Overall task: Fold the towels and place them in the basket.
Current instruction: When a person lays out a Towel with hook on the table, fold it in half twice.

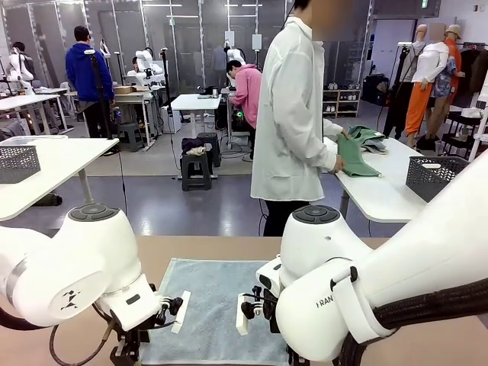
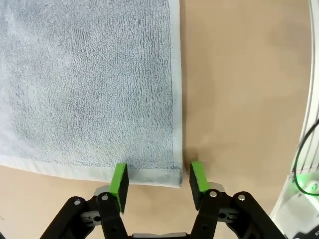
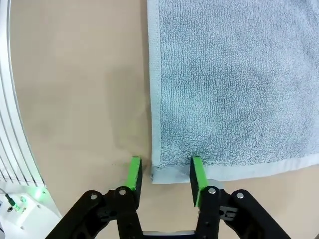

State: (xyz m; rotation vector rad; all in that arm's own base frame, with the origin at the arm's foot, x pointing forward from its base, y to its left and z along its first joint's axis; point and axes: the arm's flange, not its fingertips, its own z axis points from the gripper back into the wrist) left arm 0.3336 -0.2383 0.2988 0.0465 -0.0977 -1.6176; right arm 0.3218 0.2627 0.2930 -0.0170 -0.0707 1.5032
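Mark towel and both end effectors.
towel (image 1: 214, 296), front view, cloth's middle
left end effector (image 2: 158, 172), left wrist view, midway between its jaws
right end effector (image 3: 165, 170), right wrist view, midway between its jaws

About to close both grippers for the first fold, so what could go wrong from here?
1. The open left gripper and right gripper each straddle only a hemmed corner of the towel; such a thin pinch may slip when lifted.
2. The pads sit close to the table; closing could scrape it or bunch the cloth unevenly.
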